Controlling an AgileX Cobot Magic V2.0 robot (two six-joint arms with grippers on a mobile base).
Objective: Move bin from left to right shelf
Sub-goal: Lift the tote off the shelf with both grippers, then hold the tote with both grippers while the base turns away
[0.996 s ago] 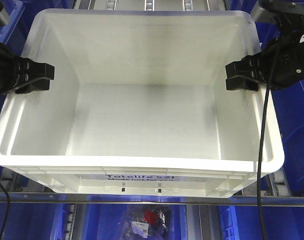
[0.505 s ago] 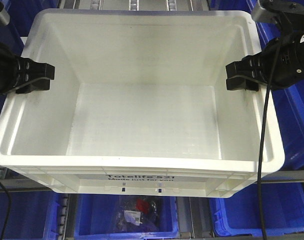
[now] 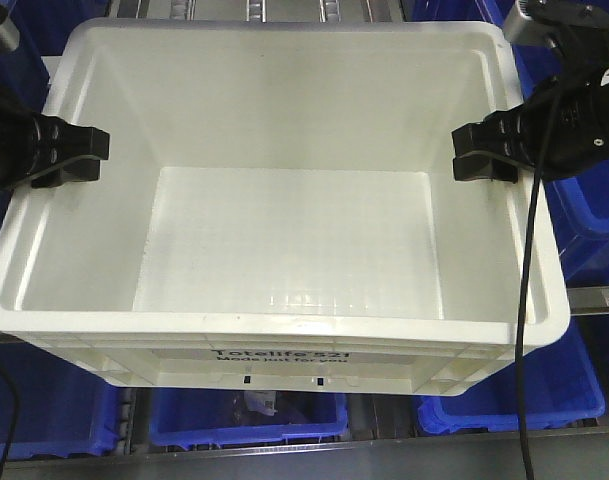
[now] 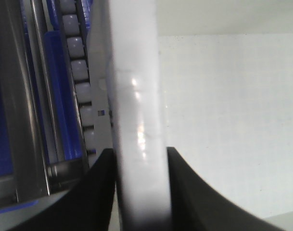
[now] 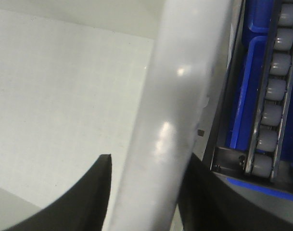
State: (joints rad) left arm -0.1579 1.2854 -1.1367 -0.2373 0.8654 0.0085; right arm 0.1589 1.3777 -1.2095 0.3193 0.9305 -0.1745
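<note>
The bin (image 3: 284,230) is a large white plastic crate with black print on its near side, empty inside, and it fills the front view. My left gripper (image 3: 72,155) is shut on its left rim. My right gripper (image 3: 484,152) is shut on its right rim. In the left wrist view the white rim (image 4: 139,120) runs between my two black fingers (image 4: 95,192). In the right wrist view the rim (image 5: 175,106) likewise runs between my fingers (image 5: 95,192). The bin is held level above the shelf rows.
Blue plastic bins (image 3: 249,415) sit on the shelf below, one holding small packaged items. More blue bins (image 3: 594,230) stand at right and left (image 3: 39,410). Grey shelf rails (image 3: 596,298) and roller tracks (image 4: 81,91) (image 5: 273,91) run beside the bin.
The shelf rails and blue bins beneath have slid upward and shifted in the front view, so the held bin has moved relative to the shelves. Both grips are unchanged.
</note>
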